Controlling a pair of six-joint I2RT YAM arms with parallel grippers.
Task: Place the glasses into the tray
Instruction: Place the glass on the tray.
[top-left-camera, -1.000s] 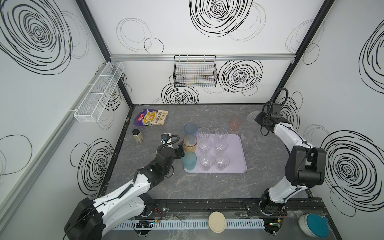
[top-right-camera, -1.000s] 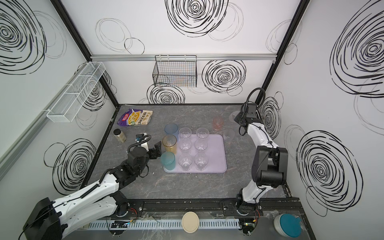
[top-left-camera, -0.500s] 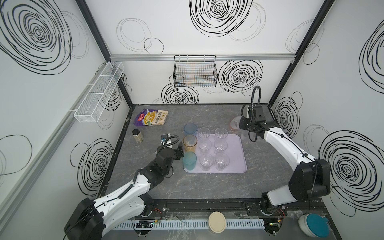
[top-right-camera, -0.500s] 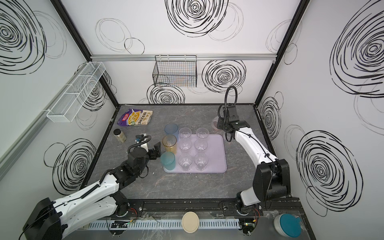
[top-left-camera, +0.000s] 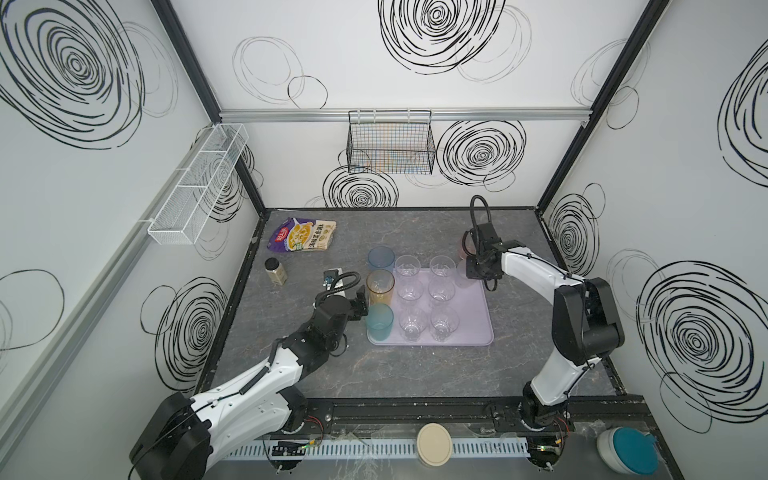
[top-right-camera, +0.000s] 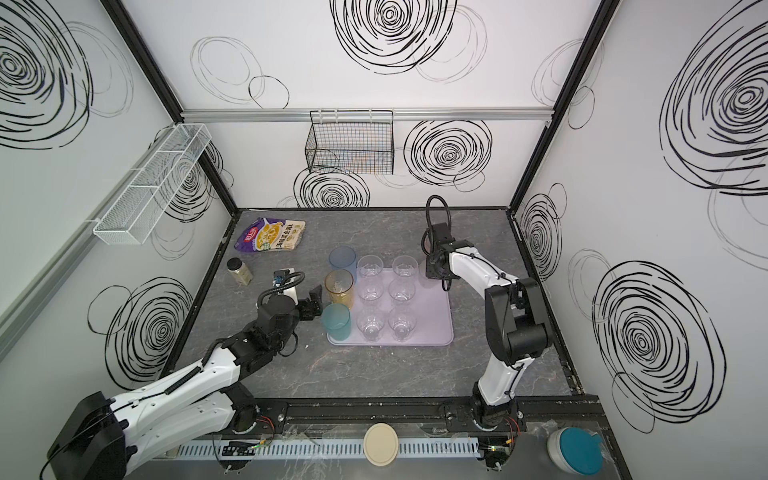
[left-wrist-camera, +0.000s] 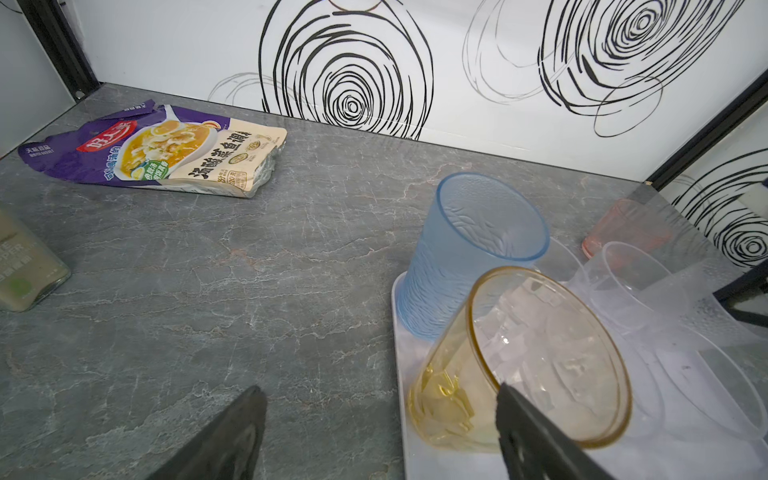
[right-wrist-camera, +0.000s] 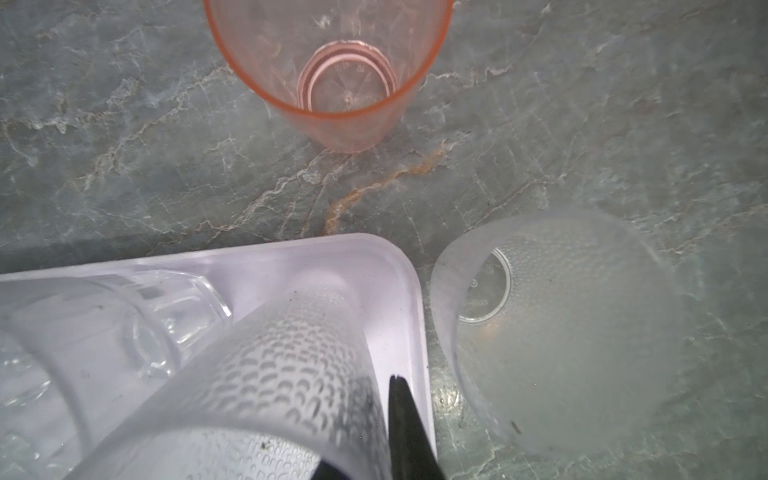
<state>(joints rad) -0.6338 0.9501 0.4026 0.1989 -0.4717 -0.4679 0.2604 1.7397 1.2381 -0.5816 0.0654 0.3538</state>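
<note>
Left gripper, spread and empty, sits beside the amber tumbler. Right gripper clamps an upright frosted tumbler hanging straight below it, over the lavender tray at its far right corner; beyond, a second frosted tumbler and a pink tumbler stand off-tray

A purple and cream food pouch lies flat on the grey marbled bench, by its far corner; its face shows a bowl of yellow soup, and its purple end looks ragged in the left wrist view; just nearer than the pouch a small dark-lidded jar of beige contents stands upright; above and behind the pouch a black wire basket hangs on the back wall; a white mesh rack is fixed to the side wall closest to the pouch; well apart from the pouch, past the bench's near edge, lie a beige round disc and a white tub with a teal lid.
</note>
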